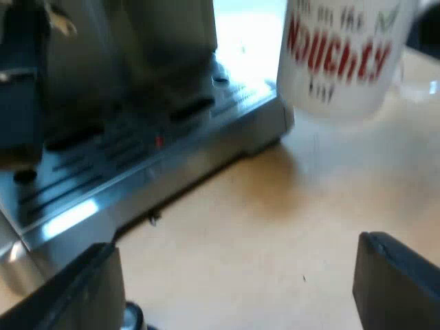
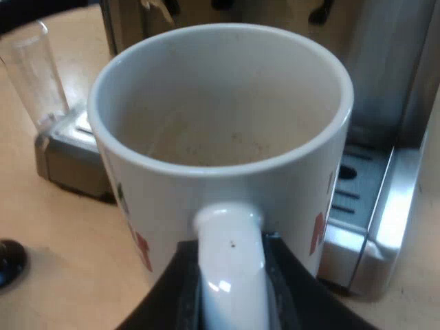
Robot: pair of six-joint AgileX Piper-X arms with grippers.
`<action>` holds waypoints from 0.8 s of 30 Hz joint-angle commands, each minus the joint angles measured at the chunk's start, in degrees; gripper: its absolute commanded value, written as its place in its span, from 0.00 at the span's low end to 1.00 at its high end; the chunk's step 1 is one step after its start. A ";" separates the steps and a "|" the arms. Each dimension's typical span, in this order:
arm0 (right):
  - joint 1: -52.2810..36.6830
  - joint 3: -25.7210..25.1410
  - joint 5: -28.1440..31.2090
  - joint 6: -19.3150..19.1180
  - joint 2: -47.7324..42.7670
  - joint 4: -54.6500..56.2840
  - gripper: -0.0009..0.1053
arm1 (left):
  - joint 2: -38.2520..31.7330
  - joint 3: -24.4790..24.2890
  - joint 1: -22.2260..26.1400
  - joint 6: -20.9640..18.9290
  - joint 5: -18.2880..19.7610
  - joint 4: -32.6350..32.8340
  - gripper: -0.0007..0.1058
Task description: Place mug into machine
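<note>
A white mug [image 2: 220,137] with red lettering stands upright in my right gripper [image 2: 230,275], whose black fingers are shut on its handle. The mug is empty inside and hangs just before the espresso machine's drip tray [image 2: 364,199]. In the left wrist view the same mug [image 1: 340,58] hovers beside the corner of the slotted metal tray [image 1: 124,165], above the wooden table. My left gripper [image 1: 237,282] is low over the table near the tray's edge, fingers wide apart with nothing between them.
A measuring glass [image 2: 31,75] stands by the machine's corner. A small black round object [image 2: 10,261] lies on the wooden table [image 1: 275,220]. The machine's steel body [image 1: 137,48] rises behind the tray.
</note>
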 commanded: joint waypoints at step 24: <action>-0.01 -10.97 0.74 -0.06 29.07 -20.78 0.01 | -0.07 4.12 11.29 3.63 1.74 -10.36 0.63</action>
